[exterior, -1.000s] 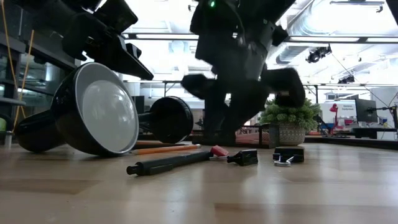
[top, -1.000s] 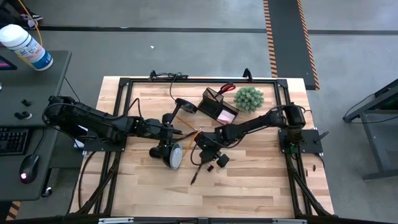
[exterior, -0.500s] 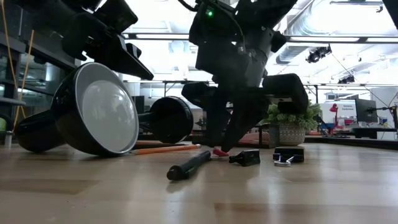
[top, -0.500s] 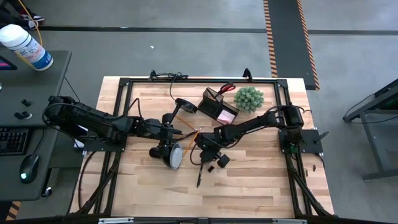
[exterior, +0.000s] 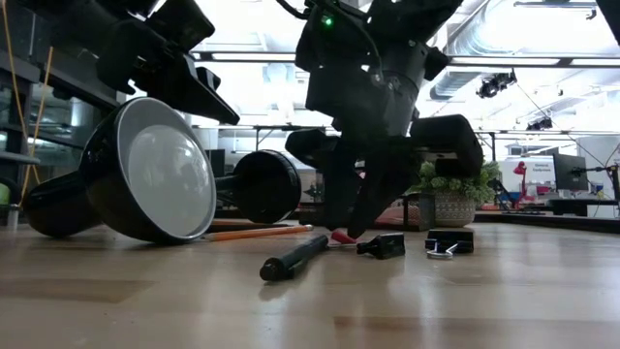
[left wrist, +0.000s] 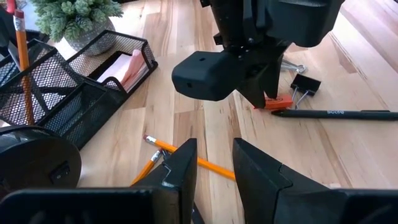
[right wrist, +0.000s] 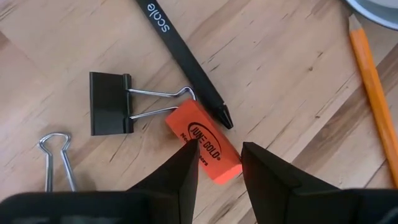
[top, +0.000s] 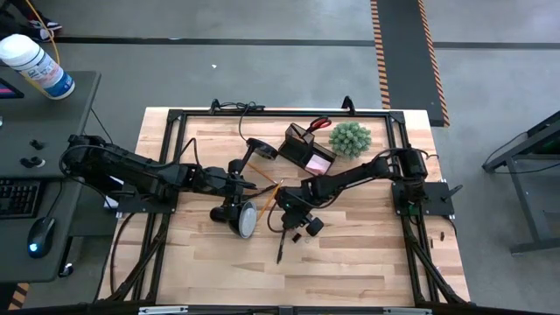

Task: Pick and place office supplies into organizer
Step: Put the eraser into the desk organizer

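The right gripper (right wrist: pixel 217 165) hangs open, empty, over the eraser (right wrist: pixel 203 142); straddle it squarely, clear of the pen (right wrist: pixel 184 61) at 12 o'clock.

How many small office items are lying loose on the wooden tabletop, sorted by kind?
Black pens: 2
Orange eraser: 1
Black binder clips: 2
Yellow-orange pencils: 2
Total: 7
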Controlling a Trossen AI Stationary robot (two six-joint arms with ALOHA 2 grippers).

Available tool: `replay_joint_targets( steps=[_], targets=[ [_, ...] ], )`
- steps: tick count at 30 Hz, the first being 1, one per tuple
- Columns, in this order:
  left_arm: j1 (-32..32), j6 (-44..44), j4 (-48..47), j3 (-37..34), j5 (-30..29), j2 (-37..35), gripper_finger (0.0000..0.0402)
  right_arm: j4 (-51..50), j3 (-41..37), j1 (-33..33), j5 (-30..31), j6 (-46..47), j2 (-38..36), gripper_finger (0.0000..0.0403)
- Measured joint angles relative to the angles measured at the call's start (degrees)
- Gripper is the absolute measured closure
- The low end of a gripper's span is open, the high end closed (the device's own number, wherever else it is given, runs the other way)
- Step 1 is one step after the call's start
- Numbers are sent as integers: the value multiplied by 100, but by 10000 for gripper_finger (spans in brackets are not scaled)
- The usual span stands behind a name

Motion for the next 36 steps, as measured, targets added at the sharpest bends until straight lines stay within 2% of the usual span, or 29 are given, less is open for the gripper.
replay_joint_targets(
  steps=[14, 21, 30, 36],
  targets=[
    [2, -3, -12, 0, 0, 0, 309, 95, 7, -7, -185, -244, 305, 288],
    [1, -1, 6, 0, 0, 0, 309, -307, 341, -11, -307, -538, 328, 288],
    [1, -21, 3, 0, 0, 0, 309, -1075, 741, 20, 24, -1254, 369, 288],
    [1, -21, 5, 0, 0, 0, 309, -1033, 756, 78, 334, -1373, 365, 288]
  ],
)
